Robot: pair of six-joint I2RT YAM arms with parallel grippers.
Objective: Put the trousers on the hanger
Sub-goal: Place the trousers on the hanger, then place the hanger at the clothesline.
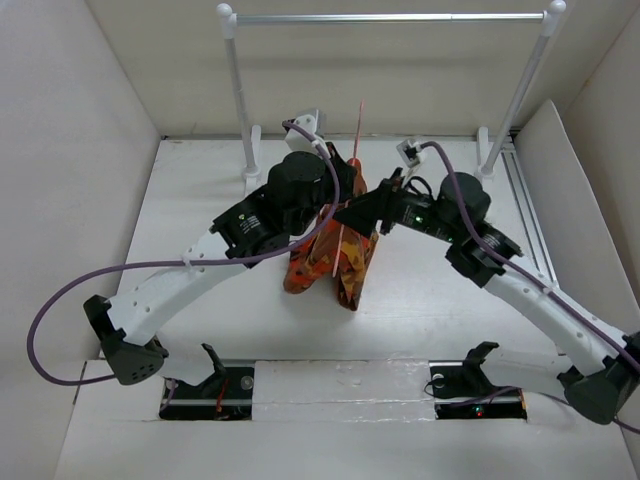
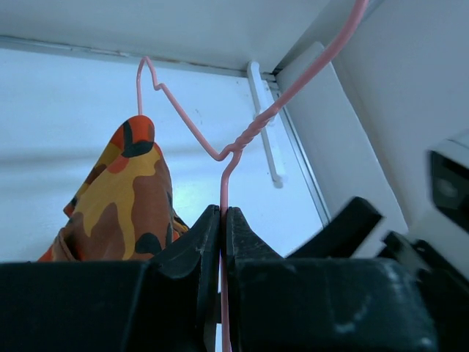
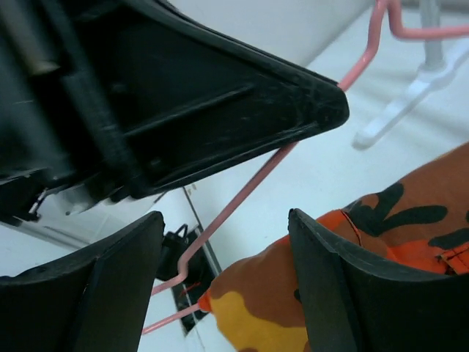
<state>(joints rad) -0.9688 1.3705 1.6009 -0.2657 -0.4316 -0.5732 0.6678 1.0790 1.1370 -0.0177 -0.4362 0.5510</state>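
Top view: trousers (image 1: 335, 258) are bunched mid-table (image 1: 440, 310), between the two wrists. The pink hanger (image 1: 359, 125) wire sticks out of the bunch toward 12 o'clock. Left gripper (image 1: 342, 188) comes in from 8 o'clock and right gripper (image 1: 368, 208) from 4 o'clock, and they meet over the cloth. Can't tell finger state from here. Silver bar (image 1: 390, 17) sits at 12 o'clock, well apart.

Left wrist: left gripper (image 2: 222, 217) is clenched on the hanger (image 2: 249, 133) wire, with the twisted neck just past the tips toward 12. Trousers (image 2: 132, 198) sit at 9 o'clock of the tips.

Right wrist: right gripper (image 3: 226, 220) is released, fingers (image 3: 110, 293) wide apart. Hanger (image 3: 249, 187) wire crosses the gap diagonally from 7 to 1 o'clock, touching neither finger. Trousers (image 3: 410, 220) are at 4 o'clock behind the right-hand finger. Left gripper (image 3: 220, 95) body fills 11 o'clock. White post (image 3: 399, 110) base is at 2 o'clock.
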